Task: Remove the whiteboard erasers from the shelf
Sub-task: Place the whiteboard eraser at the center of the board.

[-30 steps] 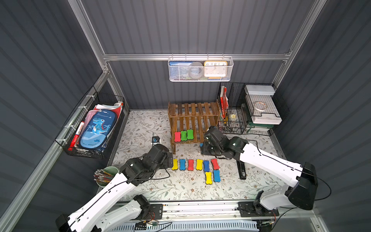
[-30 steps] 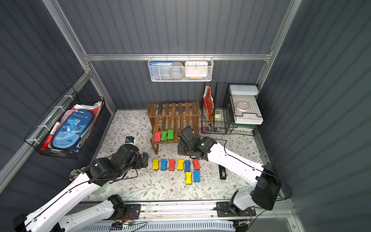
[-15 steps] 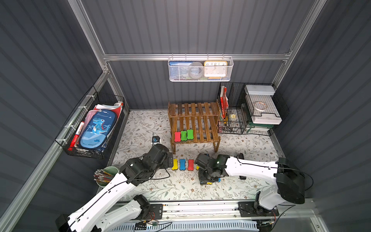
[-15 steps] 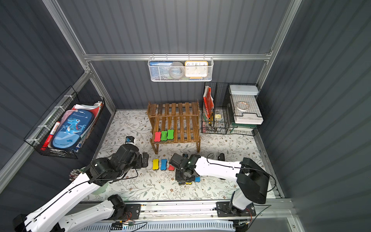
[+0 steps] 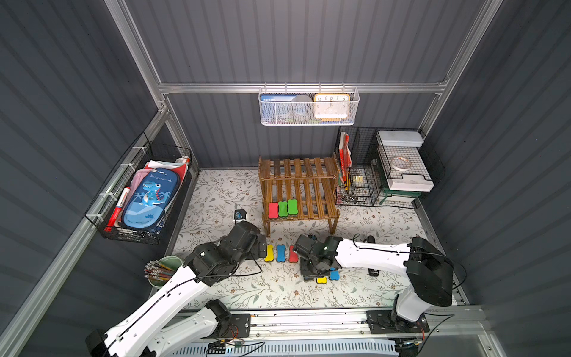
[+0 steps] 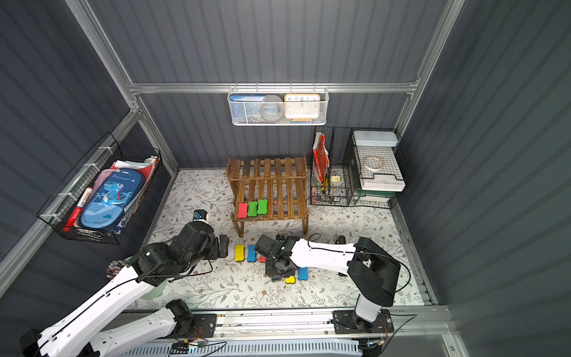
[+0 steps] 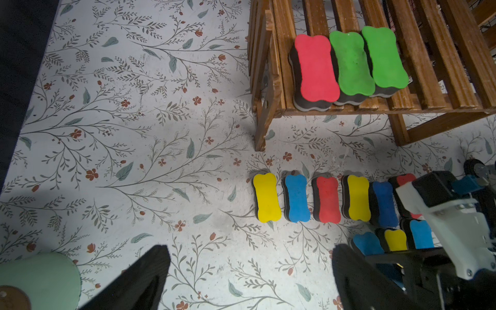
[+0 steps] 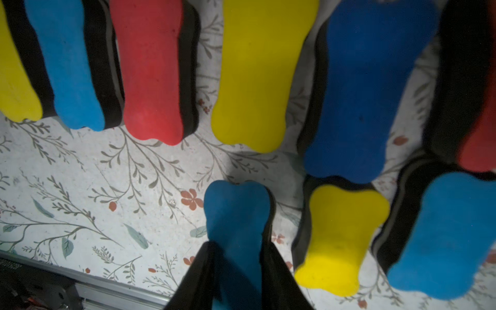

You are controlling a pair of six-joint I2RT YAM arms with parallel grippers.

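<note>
The shelf (image 5: 298, 188) is standing at the centre of both top views, near the rear wall of the bench (image 5: 216, 197). 3 erasers are lying side by side, touching, at the front left end of its lower tier: a red eraser (image 5: 273, 210), a green eraser (image 5: 282, 209) and a second green eraser (image 5: 292, 206). The upper tier is carrying nothing.

9 erasers are lying on the bench below the shelf in the frame. The left wrist view is showing a row of 6 (image 7: 327, 199) and, nearer the camera, a row of 3.

The right arm (image 5: 370, 256) is reaching in from the lower right. The right jaws are clenching a blue eraser (image 8: 236, 214) by its long sides. It is sitting at the end of the row of 3, just beside a yellow eraser (image 8: 338, 236). Whether it is touching the bench cannot be told.

The left arm (image 5: 216, 256) is lying at the lower left of centre. The left jaws are spread wide with nothing between them, just left of the row of 6.
</note>
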